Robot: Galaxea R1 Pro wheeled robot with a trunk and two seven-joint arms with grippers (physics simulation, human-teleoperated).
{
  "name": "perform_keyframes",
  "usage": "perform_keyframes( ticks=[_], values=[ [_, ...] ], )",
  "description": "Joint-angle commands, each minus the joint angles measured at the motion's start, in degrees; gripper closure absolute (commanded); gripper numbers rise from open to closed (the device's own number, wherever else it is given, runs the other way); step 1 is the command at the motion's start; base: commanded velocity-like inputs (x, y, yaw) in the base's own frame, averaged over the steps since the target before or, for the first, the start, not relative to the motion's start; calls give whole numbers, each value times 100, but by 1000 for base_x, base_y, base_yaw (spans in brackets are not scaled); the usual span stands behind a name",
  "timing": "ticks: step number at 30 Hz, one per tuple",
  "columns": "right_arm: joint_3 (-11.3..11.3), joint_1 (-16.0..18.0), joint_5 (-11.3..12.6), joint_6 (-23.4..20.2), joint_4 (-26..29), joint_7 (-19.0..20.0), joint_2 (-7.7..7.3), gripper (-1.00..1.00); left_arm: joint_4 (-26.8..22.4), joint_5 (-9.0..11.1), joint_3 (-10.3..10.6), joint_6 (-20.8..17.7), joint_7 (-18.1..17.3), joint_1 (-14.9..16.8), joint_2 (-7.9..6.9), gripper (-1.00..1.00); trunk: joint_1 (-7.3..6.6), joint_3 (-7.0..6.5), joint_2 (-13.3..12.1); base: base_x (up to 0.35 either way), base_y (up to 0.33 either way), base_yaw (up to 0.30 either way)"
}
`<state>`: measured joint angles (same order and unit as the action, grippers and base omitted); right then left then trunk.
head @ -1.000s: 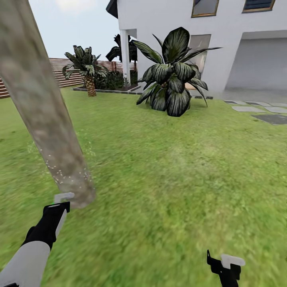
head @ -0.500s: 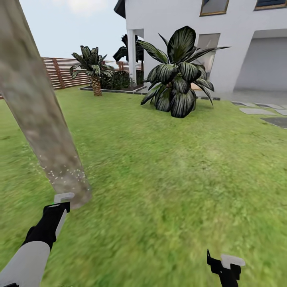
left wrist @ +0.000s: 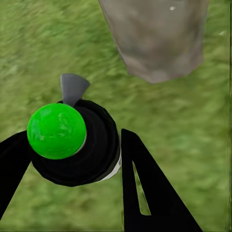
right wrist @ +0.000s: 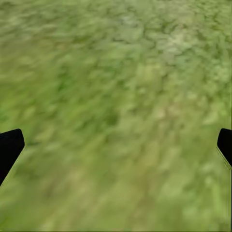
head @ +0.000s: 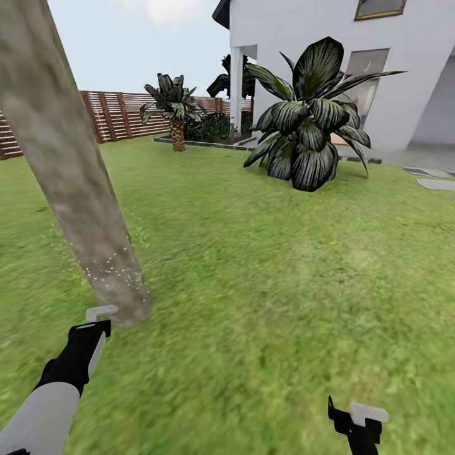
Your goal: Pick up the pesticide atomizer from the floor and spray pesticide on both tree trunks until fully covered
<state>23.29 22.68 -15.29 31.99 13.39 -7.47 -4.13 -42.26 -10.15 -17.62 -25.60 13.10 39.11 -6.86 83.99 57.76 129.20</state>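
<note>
A pale grey-tan mottled tree trunk (head: 76, 177) leans up the left side of the head view, its flared base on the lawn. Whitish pesticide specks (head: 117, 272) dot the bark low down and the grass around it. My left gripper (head: 93, 328) is shut on the pesticide atomizer (head: 101, 312), whose grey nozzle almost touches the trunk's base. In the left wrist view the atomizer (left wrist: 77, 150) is a black bottle with a green ball top, held between the fingers (left wrist: 145, 193), with the trunk (left wrist: 159, 38) just ahead. My right gripper (head: 357, 420) is open over bare grass (right wrist: 116, 147).
A big dark broad-leaf plant (head: 309, 139) stands mid-lawn to the right, in front of the white house (head: 392, 76). A short palm (head: 174, 114) and the brown slat fence (head: 120, 114) lie at the back. Paving stones (head: 436, 183) edge the far right. Open lawn stretches ahead.
The whole view has turned left, so house, plant and palm sit further right in the picture. Both arms hold the same pose. More white specks show around the trunk's base.
</note>
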Motion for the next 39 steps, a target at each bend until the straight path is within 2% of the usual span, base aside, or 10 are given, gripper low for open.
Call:
perform_keyframes(
  ticks=[1,6,12,20,25,27,35,39],
  values=[
    [0,0,0,0,3,0,0,-100,-1,-4,2,-3,-6,0,0,100,0,0,0,124,-253,19],
    [0,0,0,0,-2,0,0,-100,-1,-5,5,-21,-33,0,6,100,0,0,0,89,-260,22],
    [0,0,2,0,2,0,0,-100,6,-16,-12,-54,-49,0,-37,100,0,0,0,-16,-253,239],
    [9,0,9,0,6,0,-17,-100,422,-4,12,-112,-91,0,-4,100,0,0,0,-1,-26,123],
    [9,0,9,0,6,0,-26,-100,601,-15,37,-550,-326,0,39,100,0,0,0,146,0,2],
    [9,0,9,1,2,0,-26,-100,607,-23,32,-584,-369,0,38,100,0,0,0,312,7,0],
    [9,0,9,0,0,-9,-32,-100,512,-9,-33,-493,-318,0,30,100,0,0,0,334,89,0],
    [9,0,9,0,0,-9,-32,-100,499,-9,-46,-170,-311,0,14,100,0,0,0,302,101,17]
  ],
)
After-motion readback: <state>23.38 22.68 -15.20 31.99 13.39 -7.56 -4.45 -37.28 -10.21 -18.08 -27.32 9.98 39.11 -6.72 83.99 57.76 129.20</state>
